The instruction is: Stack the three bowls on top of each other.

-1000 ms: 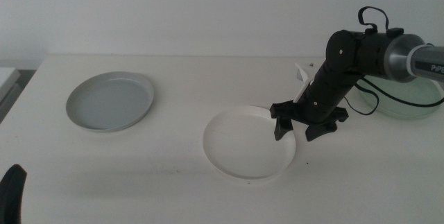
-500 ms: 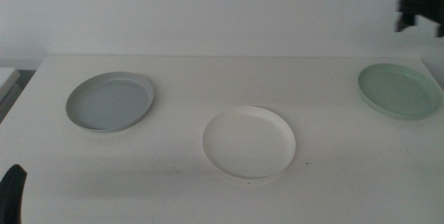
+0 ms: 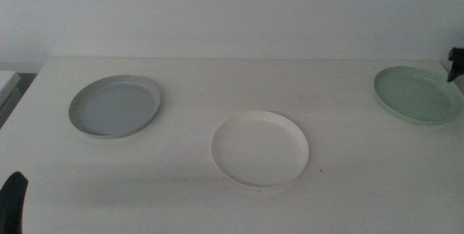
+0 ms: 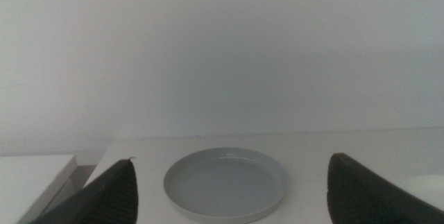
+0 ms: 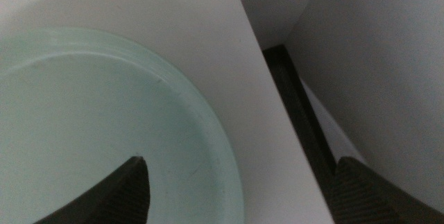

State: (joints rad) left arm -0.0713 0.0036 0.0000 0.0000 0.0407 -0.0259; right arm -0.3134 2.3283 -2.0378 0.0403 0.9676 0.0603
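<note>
**Three bowls apart on the bench, both grippers spread**

The grey bowl point(image 3: 114, 106) lies at the left of the white bench point(image 3: 217, 74), the white bowl point(image 3: 259, 148) near the middle and closer to the camera, the mint bowl point(image 3: 418, 94) far right by the bench edge. None touch.

The right gripper point(image 5: 239, 182) hangs over the mint bowl's rim beside the bench edge, fingers released and empty. The left gripper point(image 4: 232, 189) waits raised at the near left, fingers wide, facing the grey bowl. A wall point(image 3: 232, 9) rises behind.

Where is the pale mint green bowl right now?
In the middle view, the pale mint green bowl sits at the table's far right edge, beneath the right pincer.
</note>
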